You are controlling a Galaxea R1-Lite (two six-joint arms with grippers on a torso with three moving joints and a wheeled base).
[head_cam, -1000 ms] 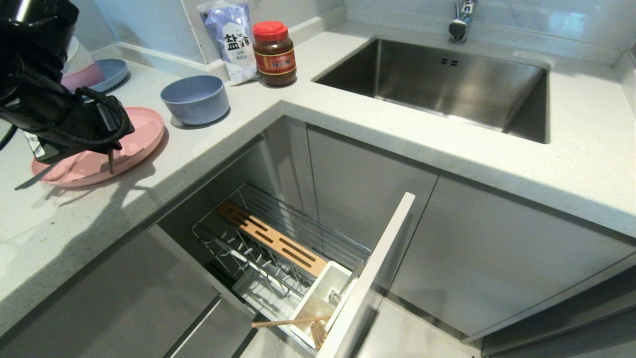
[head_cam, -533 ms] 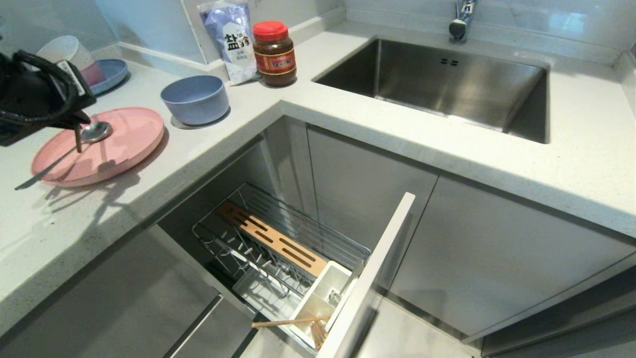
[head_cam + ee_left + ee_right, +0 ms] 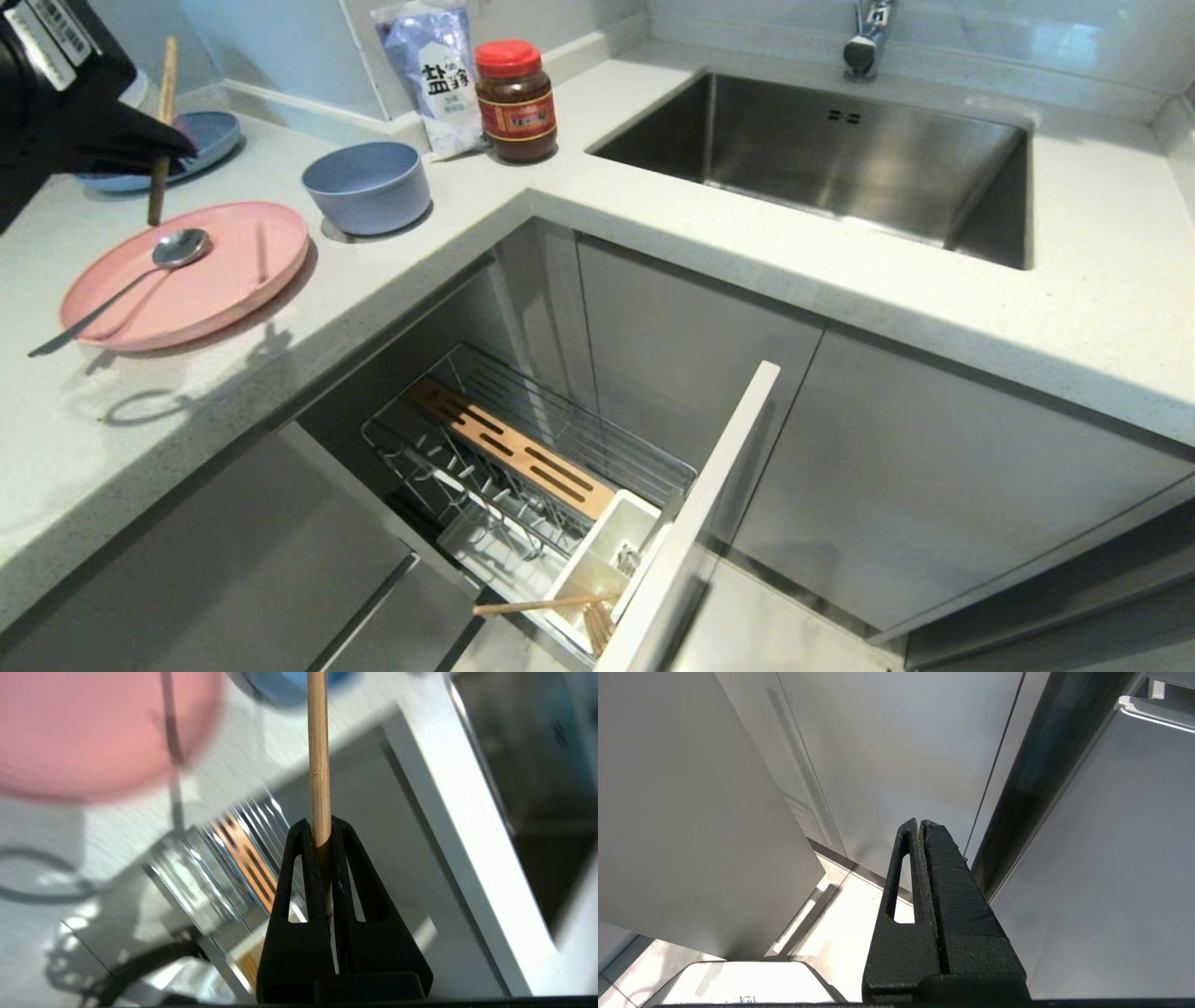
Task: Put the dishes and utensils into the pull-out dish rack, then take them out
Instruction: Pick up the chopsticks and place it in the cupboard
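My left gripper (image 3: 173,145) hangs at the far left above the counter, shut on one wooden chopstick (image 3: 159,131) that stands nearly upright over the back edge of the pink plate (image 3: 243,271). In the left wrist view the gripper (image 3: 320,826) pinches the chopstick (image 3: 318,742) between its tips. The silver spoon (image 3: 173,250) lies on the plate. The blue-grey bowl (image 3: 366,187) stands beside it. The pull-out dish rack (image 3: 523,457) is open below, and another chopstick (image 3: 541,607) lies across its white cutlery cup (image 3: 597,551). My right gripper (image 3: 920,823) is shut and parked by the cabinet doors.
A blue plate (image 3: 213,135) with stacked bowls sits at the back left. A red-lidded jar (image 3: 514,98) and a salt bag (image 3: 429,65) stand against the wall. The steel sink (image 3: 840,159) and tap (image 3: 866,37) are to the right. The rack's front panel (image 3: 709,495) juts out.
My left gripper has risen from low over the pink plate and swung up toward the back left with the chopstick. The spoon on the plate has come into view.
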